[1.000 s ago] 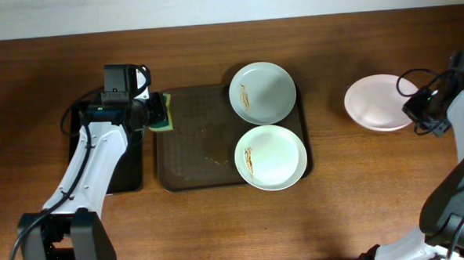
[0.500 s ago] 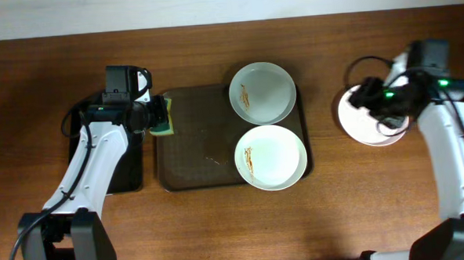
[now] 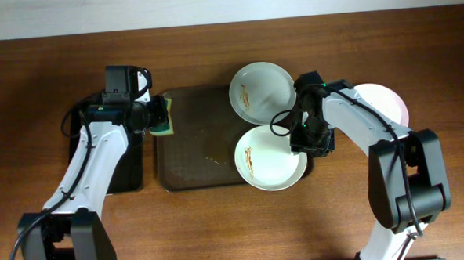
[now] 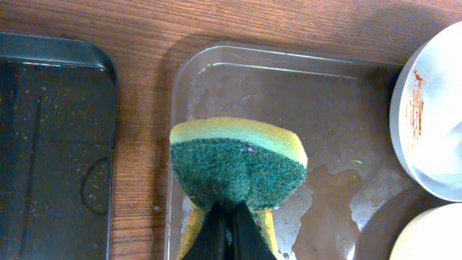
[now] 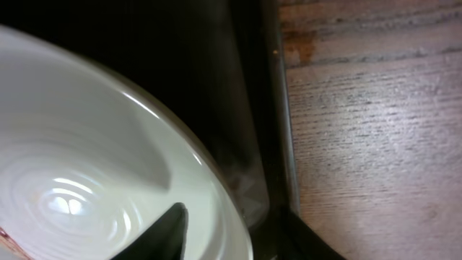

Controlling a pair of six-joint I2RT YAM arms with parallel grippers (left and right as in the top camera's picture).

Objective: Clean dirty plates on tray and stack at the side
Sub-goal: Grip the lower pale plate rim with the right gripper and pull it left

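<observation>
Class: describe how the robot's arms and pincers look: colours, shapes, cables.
Both arms have smooth white links joined by black joint blocks. The left arm carries a boxy black unit at its wrist, with thin black cables looping beside it. The right arm has a black cable loop too. The left pincer and right pincer each have dark fingers.

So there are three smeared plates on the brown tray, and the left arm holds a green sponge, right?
Not quite: only two smeared plates sit on the tray, as the overhead view shows; a third plate lies off it on the table. The left gripper does hold the green sponge.
</observation>
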